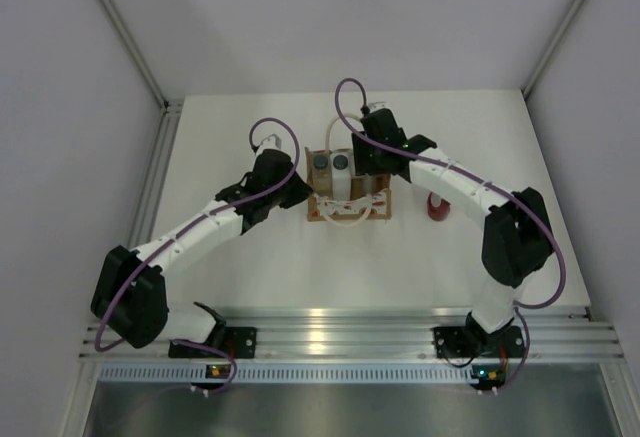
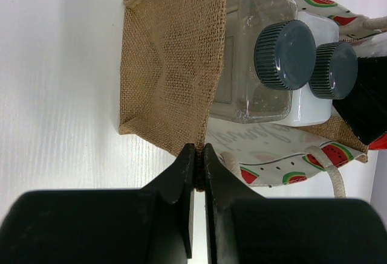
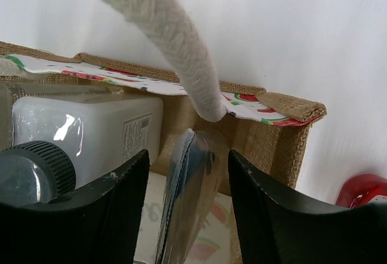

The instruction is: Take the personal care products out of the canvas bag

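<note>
The canvas bag (image 1: 348,207) stands mid-table, tan burlap with watermelon print and cream rope handles (image 3: 163,40). My left gripper (image 2: 199,150) is shut on the bag's burlap left edge (image 2: 169,64); it also shows in the top view (image 1: 300,190). One clear and one white bottle with dark grey caps (image 2: 284,54) (image 2: 334,69) stand inside the bag. My right gripper (image 3: 187,155) is open inside the bag's right end, its fingers either side of the pale tube (image 3: 193,185), which stands crimped end up. A gap shows on each side of the tube. The red bottle (image 1: 437,207) stands on the table right of the bag.
White walls and metal rails enclose the table. The rope handle arches just above my right gripper's fingers. One white bottle (image 3: 84,131) sits close to my right gripper's left finger. The red bottle (image 3: 363,193) is just outside the bag's right wall.
</note>
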